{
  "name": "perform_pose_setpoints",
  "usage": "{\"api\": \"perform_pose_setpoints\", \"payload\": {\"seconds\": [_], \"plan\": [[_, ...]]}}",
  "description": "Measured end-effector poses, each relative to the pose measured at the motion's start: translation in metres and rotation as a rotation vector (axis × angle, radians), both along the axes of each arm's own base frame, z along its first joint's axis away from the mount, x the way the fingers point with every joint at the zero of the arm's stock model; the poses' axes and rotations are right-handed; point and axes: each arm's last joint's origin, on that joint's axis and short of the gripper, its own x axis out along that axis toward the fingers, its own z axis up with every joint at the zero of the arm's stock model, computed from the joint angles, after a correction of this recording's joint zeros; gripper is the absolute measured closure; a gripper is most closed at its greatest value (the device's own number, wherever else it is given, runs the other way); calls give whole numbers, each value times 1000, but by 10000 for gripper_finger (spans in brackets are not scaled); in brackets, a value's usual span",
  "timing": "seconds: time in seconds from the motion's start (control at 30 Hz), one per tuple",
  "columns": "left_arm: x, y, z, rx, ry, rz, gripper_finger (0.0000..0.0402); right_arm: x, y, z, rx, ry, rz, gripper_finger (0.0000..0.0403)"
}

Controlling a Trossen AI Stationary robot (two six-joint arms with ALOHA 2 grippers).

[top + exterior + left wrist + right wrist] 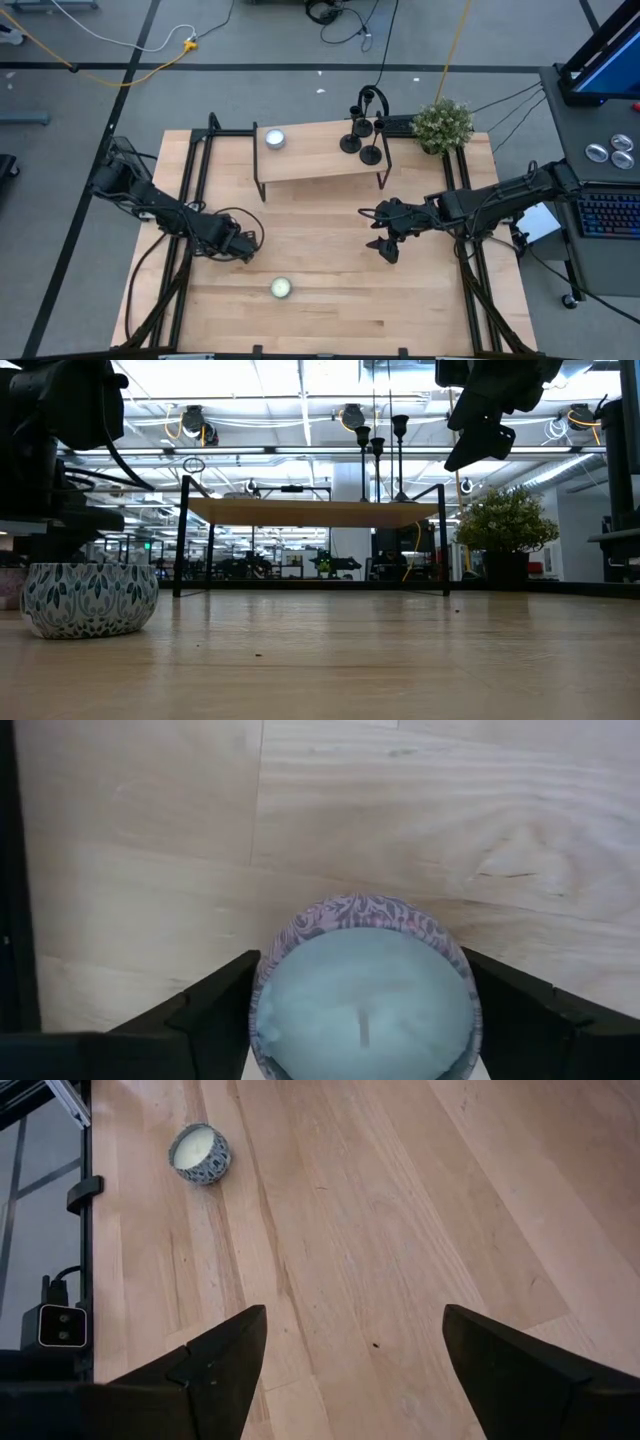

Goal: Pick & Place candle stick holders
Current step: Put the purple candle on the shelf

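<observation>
Three black candle stick holders [361, 142] stand upright on their round bases at the right end of a raised wooden shelf [320, 162]; they also show in the low view [379, 450]. No gripper is near them. My left gripper [360, 970] is down at the table's left part [245, 245], around a candle in a purple-patterned bowl [362, 1005]. My right gripper [385, 247] hangs open above the table's right half [482, 445], with nothing between its fingers [355, 1340]. My left gripper comes from above, pointing down. Its two fingers [215, 1005] lie against opposite sides of the purple bowl, at its rim [268, 982]. The bowl stands upright on the table, wick up, and fills the gap between the fingers.
A blue-patterned candle bowl [281, 288] stands free near the table's front edge [90, 600] [200, 1153]. A white candle [274, 139] sits on the shelf's left end. A potted plant [442, 125] stands at the far right corner. Bare wood lies between the arms.
</observation>
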Motion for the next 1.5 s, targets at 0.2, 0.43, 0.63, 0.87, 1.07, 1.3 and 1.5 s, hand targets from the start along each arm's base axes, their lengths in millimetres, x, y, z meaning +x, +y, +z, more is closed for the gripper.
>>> {"api": "perform_pose_setpoints", "payload": {"seconds": [0.2, 0.43, 0.63, 0.87, 1.07, 1.3, 1.5], "plan": [[0, 1, 0, 16, -9, 19, 84, 0, 0, 0, 0, 0, 0, 110], [3, 0, -1, 10, -43, 5, 104, 0, 0, 0, 0, 0, 0, 110], [15, -3, 9, -11, -108, -25, 92, 0, 0, 0, 0, 0, 0, 110], [31, 2, 25, 0, -171, -76, 103, 0, 0, 0, -1, 0, 2, 110], [54, 10, 52, 22, -274, -137, 98, 0, 0, 0, -2, 0, 3, 110], [88, 35, 109, 143, -452, -263, 99, 0, 0, 0, -8, -1, 8, 110], [100, 69, 159, 295, -506, -368, 101, 0, 0, 0, -8, -1, 8, 110]]}}
